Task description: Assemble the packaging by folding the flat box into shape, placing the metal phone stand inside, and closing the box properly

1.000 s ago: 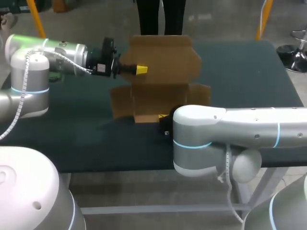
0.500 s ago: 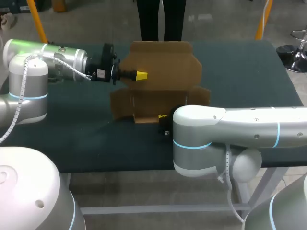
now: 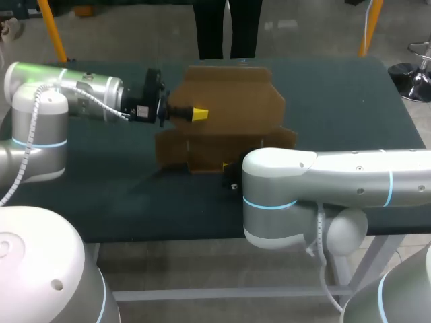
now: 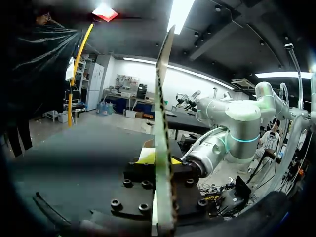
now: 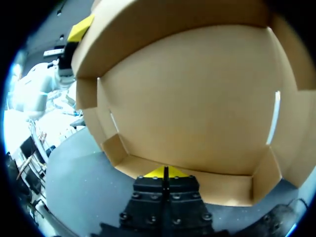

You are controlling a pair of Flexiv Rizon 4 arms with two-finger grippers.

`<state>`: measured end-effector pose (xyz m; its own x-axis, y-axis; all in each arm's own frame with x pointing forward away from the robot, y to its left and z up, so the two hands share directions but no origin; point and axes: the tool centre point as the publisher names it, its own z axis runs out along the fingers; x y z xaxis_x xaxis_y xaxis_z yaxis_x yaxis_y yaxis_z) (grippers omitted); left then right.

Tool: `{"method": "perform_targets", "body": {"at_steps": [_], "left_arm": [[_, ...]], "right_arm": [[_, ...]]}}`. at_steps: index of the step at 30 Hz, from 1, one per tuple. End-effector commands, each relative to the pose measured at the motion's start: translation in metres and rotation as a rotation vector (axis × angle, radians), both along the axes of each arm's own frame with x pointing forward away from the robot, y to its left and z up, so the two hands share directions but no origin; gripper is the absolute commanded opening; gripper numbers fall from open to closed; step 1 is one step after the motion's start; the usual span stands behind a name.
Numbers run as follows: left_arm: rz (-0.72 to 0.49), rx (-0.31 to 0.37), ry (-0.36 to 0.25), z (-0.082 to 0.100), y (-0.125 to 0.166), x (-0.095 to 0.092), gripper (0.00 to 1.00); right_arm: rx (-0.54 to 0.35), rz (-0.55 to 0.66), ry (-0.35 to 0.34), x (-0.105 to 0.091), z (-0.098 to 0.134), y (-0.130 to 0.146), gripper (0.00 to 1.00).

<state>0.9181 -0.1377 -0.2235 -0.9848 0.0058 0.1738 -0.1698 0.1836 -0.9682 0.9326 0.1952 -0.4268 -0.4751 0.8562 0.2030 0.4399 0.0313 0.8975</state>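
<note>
As our left gripper (image 3: 197, 113), grasping the box lid (image 3: 236, 97), tilts it forward, folding progresses. Our right gripper (image 5: 164, 173) sits clenched at its front.

Even overhead light; a soft shadow on the table (image 3: 337, 101) beside the box (image 3: 236, 94); lamp glare in left wrist view.

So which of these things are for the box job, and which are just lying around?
For the job:
cardboard box, half folded
left gripper, pinching its tall back flap
right gripper, pinching its front wall
The phone stand is not in view.

Just there:
only the dark table under the box
</note>
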Motion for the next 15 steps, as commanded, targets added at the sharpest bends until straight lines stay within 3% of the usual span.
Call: {"method": "perform_targets", "body": {"at_steps": [1, 15], "left_arm": [[0.002, -0.001, 0.002, -0.0049, 0.0002, -0.0028, 0.0], [0.004, 0.021, 0.017, -0.0082, -0.0068, -0.0038, 0.0]], "right_arm": [[0.0, -0.009, -0.006, 0.0002, -0.0045, 0.0027, 0.0], [0.0, -0.009, -0.006, 0.0002, -0.0045, 0.0027, 0.0]]}}
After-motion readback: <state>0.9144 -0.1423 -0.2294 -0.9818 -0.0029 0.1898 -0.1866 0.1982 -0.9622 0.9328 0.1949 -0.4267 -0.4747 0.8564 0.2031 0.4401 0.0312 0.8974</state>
